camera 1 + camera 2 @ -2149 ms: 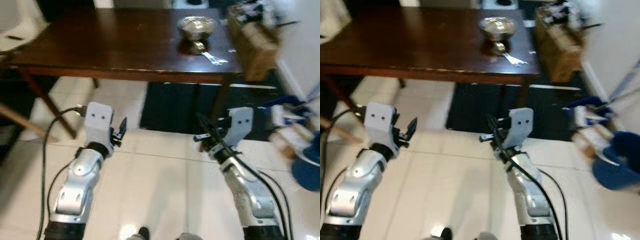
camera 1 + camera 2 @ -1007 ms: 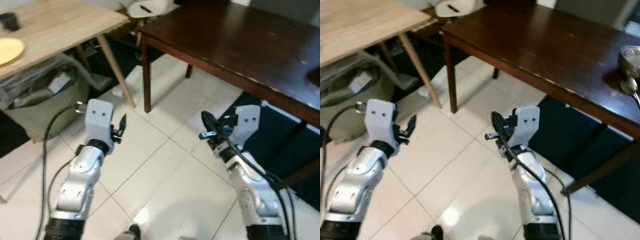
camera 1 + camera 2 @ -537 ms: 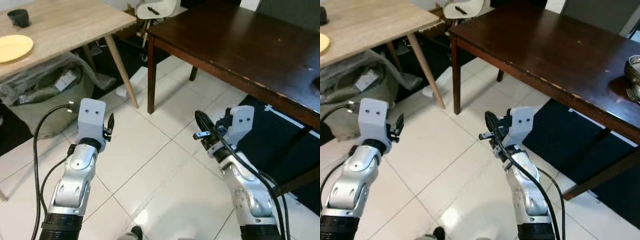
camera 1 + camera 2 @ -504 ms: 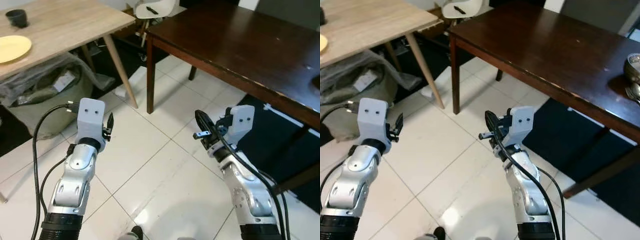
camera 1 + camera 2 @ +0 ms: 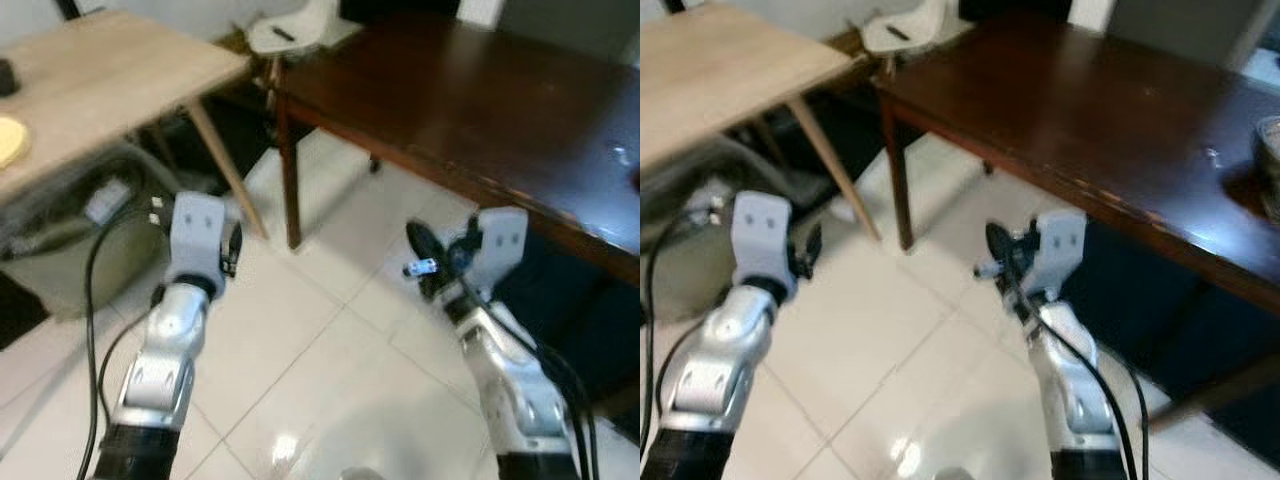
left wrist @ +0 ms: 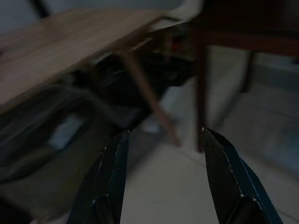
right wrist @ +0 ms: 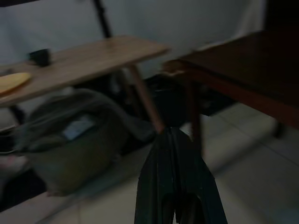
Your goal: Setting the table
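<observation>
White tile floor (image 5: pixel 300 330) runs between two tables. Dark table (image 5: pixel 480 110) stands ahead to the right, near edge just beyond the right gripper (image 5: pixel 416 262), fingers pressed shut. Light wood table (image 5: pixel 110 75) stands to the left, yellow plate (image 5: pixel 10 140) and dark cup (image 7: pixel 41 56) on it. Left gripper (image 6: pixel 163 154) is held over open floor, fingers spread, empty. Grey bag (image 5: pixel 70 240) lies under the light table.

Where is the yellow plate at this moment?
The yellow plate lies on the light wooden table at the far left of the left eye view, near a small dark cup, well left of the dark wooden table.
</observation>
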Controlling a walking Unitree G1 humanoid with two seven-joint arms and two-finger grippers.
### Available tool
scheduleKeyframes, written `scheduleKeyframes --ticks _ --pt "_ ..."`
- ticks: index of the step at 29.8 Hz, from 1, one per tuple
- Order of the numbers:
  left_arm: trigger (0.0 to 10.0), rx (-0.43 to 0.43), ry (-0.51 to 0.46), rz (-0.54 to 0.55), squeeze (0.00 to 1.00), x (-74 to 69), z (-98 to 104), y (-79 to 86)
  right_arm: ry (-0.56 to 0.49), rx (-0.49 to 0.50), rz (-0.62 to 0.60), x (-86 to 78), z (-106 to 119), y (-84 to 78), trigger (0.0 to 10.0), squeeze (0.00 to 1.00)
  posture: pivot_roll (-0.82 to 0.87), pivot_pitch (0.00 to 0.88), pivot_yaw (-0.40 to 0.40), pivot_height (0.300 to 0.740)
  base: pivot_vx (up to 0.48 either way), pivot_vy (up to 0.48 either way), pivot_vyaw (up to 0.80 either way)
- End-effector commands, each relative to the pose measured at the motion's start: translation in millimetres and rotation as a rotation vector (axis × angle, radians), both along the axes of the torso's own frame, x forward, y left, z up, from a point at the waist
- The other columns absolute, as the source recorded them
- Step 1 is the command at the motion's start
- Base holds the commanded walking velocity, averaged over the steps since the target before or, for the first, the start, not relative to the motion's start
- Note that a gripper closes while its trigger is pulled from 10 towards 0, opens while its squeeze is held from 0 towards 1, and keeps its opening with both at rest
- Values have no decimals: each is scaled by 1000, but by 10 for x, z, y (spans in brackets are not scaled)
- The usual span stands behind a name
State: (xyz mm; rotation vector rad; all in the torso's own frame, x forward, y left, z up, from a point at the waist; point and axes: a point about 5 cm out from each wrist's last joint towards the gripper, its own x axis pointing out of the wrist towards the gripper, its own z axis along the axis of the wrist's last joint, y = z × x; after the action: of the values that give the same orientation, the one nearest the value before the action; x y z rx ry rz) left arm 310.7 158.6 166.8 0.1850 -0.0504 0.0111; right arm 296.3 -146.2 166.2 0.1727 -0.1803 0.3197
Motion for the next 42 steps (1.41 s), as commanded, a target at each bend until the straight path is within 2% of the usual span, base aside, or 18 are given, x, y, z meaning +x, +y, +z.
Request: scheduleKeyframes --ticks 1,12,18,20,25,33,42 --pt "10000 12 31 28 0 -22 -81 70 8 22 19 -9 -18 46 10000 0 -145 35 53 740 480 0 0" --pt "10000 14 20 24 0 -6 -61 54 -5 27 27 -7 7 42 10000 0 -144 32 53 740 480 0 0" --pt "10000 65 -37 25 0 6 33 72 -48 17 40 1 130 28 10000 0 -143 35 55 740 480 0 0" --pt "10000 69 -80 58 0 18 143 162 -93 30 59 2 267 30 10000 0 -143 35 55 740 480 0 0" --pt "10000 81 -118 101 0 48 277 309 -130 33 92 26 388 84 10000 0 -128 38 47 740 480 0 713" --pt "10000 91 -128 113 0 45 304 351 -125 41 87 86 402 110 10000 0 -118 38 42 740 480 0 716" --pt "10000 88 -122 106 0 56 306 334 -104 108 28 135 421 14 10000 0 -118 39 46 740 480 0 0"
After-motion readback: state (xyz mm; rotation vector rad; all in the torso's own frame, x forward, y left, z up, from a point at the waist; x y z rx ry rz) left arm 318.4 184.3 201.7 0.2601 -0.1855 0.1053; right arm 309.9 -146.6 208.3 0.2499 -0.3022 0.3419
